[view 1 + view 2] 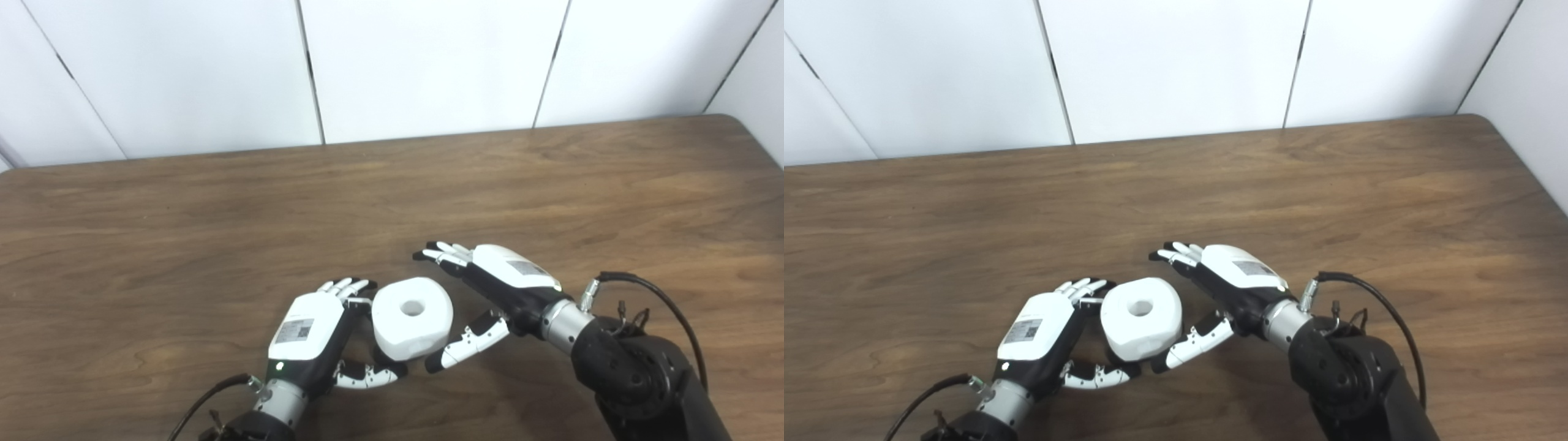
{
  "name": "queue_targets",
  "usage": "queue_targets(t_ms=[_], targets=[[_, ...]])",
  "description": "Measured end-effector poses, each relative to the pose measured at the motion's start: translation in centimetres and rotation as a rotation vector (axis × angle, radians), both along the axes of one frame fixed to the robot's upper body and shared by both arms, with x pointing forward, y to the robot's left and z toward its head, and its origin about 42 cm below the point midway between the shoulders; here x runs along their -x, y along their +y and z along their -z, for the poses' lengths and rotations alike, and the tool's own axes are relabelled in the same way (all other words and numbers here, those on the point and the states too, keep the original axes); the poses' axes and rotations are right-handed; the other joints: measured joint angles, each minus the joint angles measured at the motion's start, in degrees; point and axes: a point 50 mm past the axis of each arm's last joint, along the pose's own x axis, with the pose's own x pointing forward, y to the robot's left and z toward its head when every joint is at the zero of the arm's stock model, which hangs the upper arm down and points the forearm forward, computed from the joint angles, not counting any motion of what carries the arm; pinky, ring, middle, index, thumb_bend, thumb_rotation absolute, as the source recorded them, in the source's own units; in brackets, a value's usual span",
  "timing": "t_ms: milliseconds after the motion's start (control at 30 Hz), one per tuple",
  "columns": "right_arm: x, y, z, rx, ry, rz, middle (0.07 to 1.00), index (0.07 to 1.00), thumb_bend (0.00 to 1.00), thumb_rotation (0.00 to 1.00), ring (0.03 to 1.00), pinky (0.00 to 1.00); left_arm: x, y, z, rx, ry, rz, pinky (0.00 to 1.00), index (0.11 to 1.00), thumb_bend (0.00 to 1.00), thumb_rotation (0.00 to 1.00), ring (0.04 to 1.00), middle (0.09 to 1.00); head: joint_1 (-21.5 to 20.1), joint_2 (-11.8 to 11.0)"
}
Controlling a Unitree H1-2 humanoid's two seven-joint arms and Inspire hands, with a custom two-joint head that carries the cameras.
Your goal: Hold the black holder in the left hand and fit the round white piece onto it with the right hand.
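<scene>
While the left eye view shows the left robot hand (315,334) curled around the round white piece with a centre hole (411,317), the black holder stays hidden, so I cannot tell where it is. Seen from the right eye view, the right robot hand (1222,288) is spread open just beside that piece, its thumb (1193,343) near the rim, above the brown wooden worktop (1335,184).

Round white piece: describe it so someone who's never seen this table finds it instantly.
On the brown wooden table, look near the front edge, between the two robot hands. The round white piece sits there, the left hand cupped against one side and the right hand open beside the other. It is a chunky white puck with a hole in its top.
</scene>
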Motion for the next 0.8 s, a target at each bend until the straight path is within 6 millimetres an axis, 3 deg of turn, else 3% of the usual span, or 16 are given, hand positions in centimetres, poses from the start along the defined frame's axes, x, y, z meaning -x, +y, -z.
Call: queue_targets(t_ms=[267, 533, 733, 800], targets=[[-0.2, -0.3, 0.1, -0.012, 0.009, 0.009, 0.982, 0.926, 1.0, 0.5, 1.0, 1.0, 0.2, 1.6, -1.0, 0.109, 0.065, -0.043, 0.88, 0.96, 1.0, 0.23, 0.912, 0.902, 0.7, -0.1], [-0.4, -0.7, 0.0, -0.024, 0.01, 0.022, 0.974, 0.918, 1.0, 0.5, 1.0, 0.99, 0.4, 3.6, -1.8, 0.248, 0.087, -0.113, 0.75, 0.929, 1.0, 0.18, 0.866, 0.88, 1.5, -0.2], [-0.5, -0.9, 0.0, -0.033, 0.015, 0.024, 0.972, 0.919, 1.0, 0.51, 1.0, 0.98, 0.9, 4.7, -1.7, 0.402, 0.128, -0.157, 0.76, 0.949, 1.0, 0.16, 0.861, 0.906, 1.7, -0.3], [-0.5, -1.0, -0.1, -0.036, 0.014, 0.027, 0.973, 0.921, 1.0, 0.53, 1.0, 0.98, 1.4, 5.2, -1.8, 0.442, 0.139, -0.173, 0.82, 0.972, 1.0, 0.17, 0.9, 0.928, 1.8, -0.4]])
